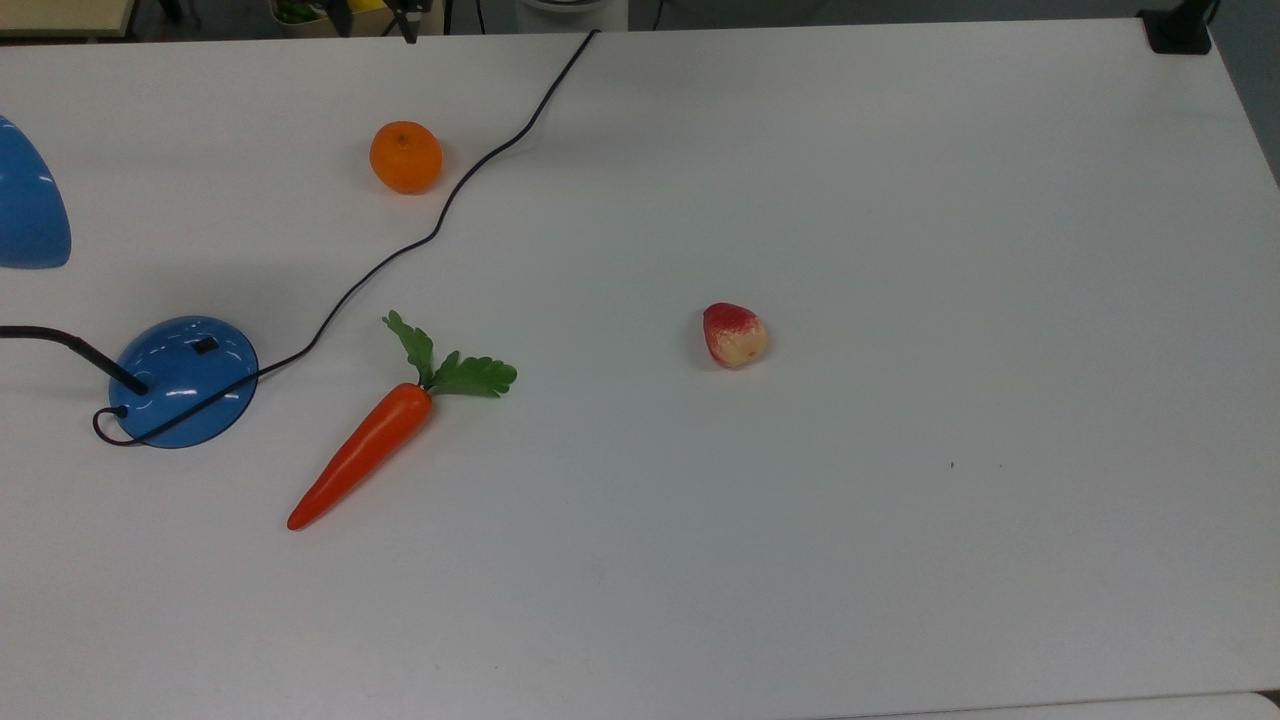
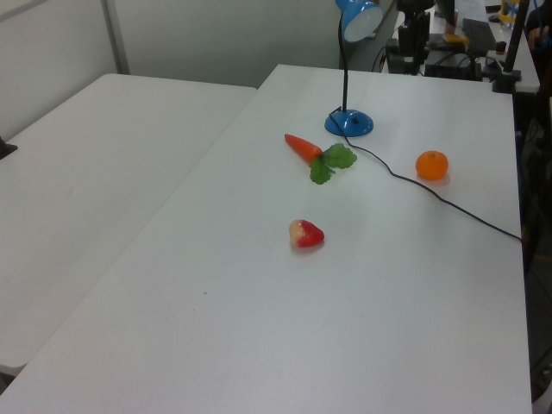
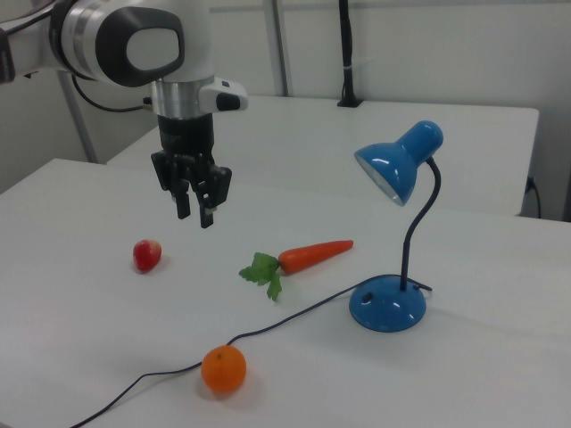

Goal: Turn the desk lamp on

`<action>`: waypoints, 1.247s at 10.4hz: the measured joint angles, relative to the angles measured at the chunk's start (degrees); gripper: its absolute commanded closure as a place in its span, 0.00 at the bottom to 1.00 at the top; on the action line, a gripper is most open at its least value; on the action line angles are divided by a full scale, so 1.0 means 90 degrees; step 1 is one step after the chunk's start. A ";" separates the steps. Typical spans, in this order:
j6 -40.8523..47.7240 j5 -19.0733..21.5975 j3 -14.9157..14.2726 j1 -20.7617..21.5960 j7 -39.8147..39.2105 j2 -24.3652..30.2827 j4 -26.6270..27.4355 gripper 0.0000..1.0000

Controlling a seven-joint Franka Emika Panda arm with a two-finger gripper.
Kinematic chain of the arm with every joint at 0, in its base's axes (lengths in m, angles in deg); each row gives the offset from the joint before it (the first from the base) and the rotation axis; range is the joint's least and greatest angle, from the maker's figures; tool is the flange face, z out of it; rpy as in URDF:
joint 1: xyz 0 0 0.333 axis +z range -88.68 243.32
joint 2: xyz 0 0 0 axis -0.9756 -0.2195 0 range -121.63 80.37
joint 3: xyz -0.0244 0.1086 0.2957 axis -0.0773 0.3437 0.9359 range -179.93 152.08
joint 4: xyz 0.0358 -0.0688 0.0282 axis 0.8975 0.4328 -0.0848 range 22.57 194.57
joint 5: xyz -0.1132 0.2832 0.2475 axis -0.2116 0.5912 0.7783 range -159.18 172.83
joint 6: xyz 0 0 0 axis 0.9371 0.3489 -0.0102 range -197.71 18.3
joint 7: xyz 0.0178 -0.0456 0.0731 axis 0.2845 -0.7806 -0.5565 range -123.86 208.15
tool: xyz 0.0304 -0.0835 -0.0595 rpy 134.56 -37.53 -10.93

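The desk lamp stands with its blue dome base (image 3: pixel 387 303) on the white table (image 3: pixel 80 348). A thin black neck curves up to the blue shade (image 3: pixel 397 160), and no glow shows under it. A small black switch (image 1: pixel 205 345) sits on the base (image 1: pixel 183 382). The black cord (image 1: pixel 420 240) runs from the base across the table. My gripper (image 3: pixel 194 212) hangs open and empty in the air. In the right view it is well to the left of the lamp, above the table between the red fruit and the carrot.
An orange (image 1: pixel 405 157) lies beside the cord. A toy carrot (image 1: pixel 365 450) with green leaves lies close to the lamp base. A red-and-cream fruit (image 1: pixel 734 335) sits mid-table. A second white table (image 2: pixel 95 164) adjoins on the left view's left.
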 measured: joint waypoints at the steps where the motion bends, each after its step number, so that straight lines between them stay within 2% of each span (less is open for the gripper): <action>1: 0.0000 0.0000 0.0000 0.0027 0.0001 0.0000 0.0035 1.00; 4: -0.0001 0.0000 0.0000 0.0068 0.0067 0.0000 0.0160 1.00; 6: -0.0201 0.0000 0.0002 0.0092 0.0463 0.0008 0.0266 1.00; 11: -0.1427 0.0000 0.0007 0.0268 0.2355 0.0063 0.0824 1.00; 13: -0.2238 0.0000 -0.0012 0.0271 0.3120 0.0284 0.1338 1.00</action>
